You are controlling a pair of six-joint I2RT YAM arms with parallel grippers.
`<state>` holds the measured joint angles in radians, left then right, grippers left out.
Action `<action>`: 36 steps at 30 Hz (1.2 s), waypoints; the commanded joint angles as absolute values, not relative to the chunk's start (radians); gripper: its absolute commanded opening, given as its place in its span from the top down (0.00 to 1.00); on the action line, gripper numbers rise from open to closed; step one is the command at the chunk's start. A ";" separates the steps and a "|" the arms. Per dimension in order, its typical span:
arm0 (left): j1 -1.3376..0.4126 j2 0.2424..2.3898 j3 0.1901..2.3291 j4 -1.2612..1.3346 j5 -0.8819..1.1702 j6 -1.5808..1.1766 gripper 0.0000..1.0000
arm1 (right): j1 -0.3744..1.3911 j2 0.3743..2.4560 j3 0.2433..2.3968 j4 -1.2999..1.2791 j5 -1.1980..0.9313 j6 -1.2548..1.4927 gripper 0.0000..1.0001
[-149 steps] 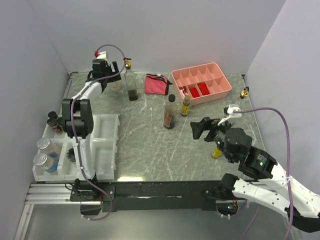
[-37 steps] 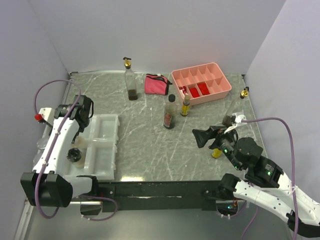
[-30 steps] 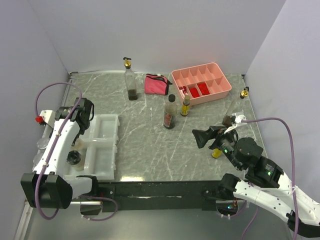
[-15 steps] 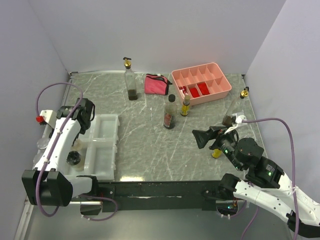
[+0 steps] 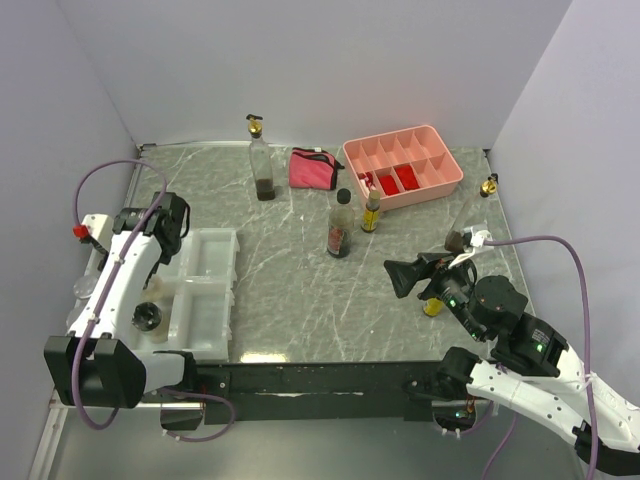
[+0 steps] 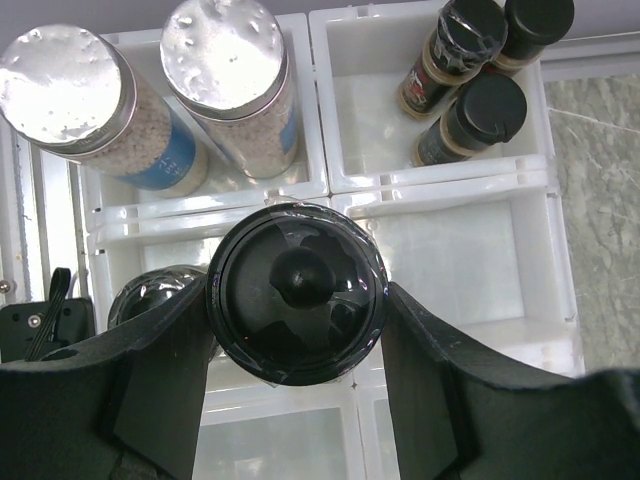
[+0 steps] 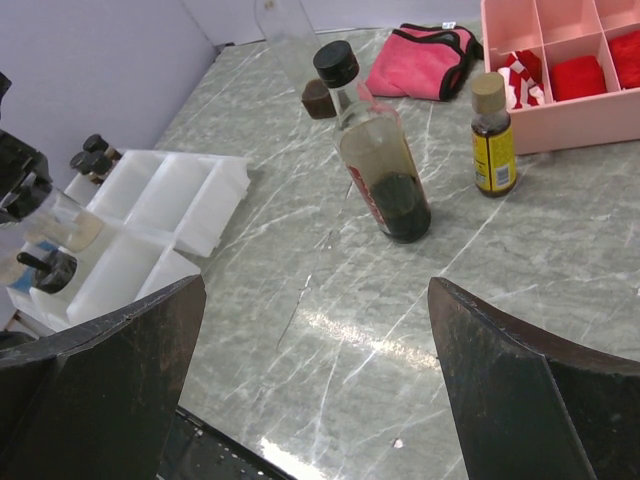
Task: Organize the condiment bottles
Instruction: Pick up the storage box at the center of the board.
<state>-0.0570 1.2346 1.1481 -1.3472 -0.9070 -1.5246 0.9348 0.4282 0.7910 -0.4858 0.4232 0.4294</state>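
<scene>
Claw status
My left claw (image 6: 296,335) clamps a black-capped bottle (image 6: 296,280) above the white tray (image 6: 480,250); right claw (image 7: 315,375) wide, empty.

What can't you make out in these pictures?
- Left wrist: the black-capped bottle held in the left gripper shows only its cap. Its body and the white organizer compartment under it are hidden.
- Top view: the right arm covers most of the yellow bottle.
- Right wrist: the top edge cuts off the tall clear bottle.
- Top view: the small gold-topped bottle by the right wall is too small to read.
</scene>
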 commanded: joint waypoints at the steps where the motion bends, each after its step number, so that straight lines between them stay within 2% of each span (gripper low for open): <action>1: -0.063 1.224 1.155 -1.370 -0.931 -1.483 0.99 | 0.931 0.423 0.802 -0.468 0.425 0.440 0.00; 23: -0.057 1.198 1.101 -1.368 -0.940 -1.542 0.99 | 0.930 0.357 0.784 -0.514 0.433 0.454 0.00; 31: -0.057 1.328 1.114 -1.370 -0.884 -1.594 0.99 | 0.930 0.330 0.769 -0.526 0.428 0.468 0.00; 33: -0.058 1.360 1.111 -1.370 -0.870 -1.612 0.96 | 0.930 0.322 0.769 -0.526 0.433 0.463 0.00; 36: -0.058 1.373 1.098 -1.370 -0.867 -1.641 0.82 | 0.930 0.314 0.770 -0.526 0.430 0.457 0.00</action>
<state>-0.0586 1.3705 1.0958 -1.3540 -0.8669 -1.5715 0.9333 0.3351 0.7719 -0.5282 0.4179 0.4591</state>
